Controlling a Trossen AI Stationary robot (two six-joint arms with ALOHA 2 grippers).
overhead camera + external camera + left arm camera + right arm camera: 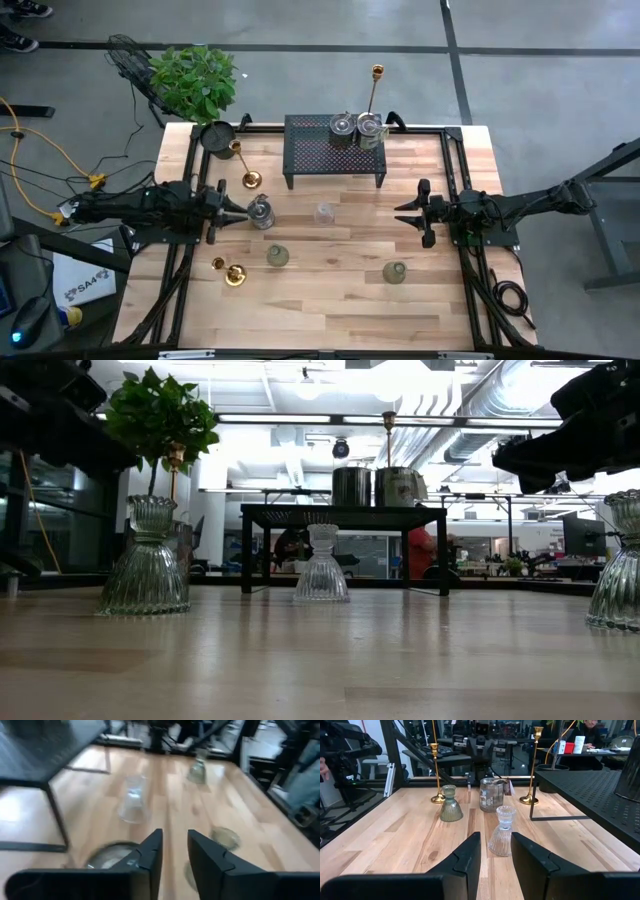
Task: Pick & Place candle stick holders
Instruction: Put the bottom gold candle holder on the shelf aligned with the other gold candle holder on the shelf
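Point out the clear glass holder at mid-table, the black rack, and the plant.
Clear glass holder point(502, 831), right wrist view, on its ribbed body.
Black rack point(334, 149), high view, on its mesh top.
Plant point(193, 82), high view, on its leaves.

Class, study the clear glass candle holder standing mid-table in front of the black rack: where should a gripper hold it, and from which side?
Grip the clear glass holder at its narrow waist, where the flared skirt meets the cup. It stands upright with open table on both sides, so a level approach from the right gripper looks best; its open fingers already face it.

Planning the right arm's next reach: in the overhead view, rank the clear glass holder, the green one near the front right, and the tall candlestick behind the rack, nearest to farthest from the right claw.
From the right claw:
1. Green glass holder, in front of it.
2. Clear glass holder, mid-table toward the left arm.
3. Tall candlestick, behind the black rack.
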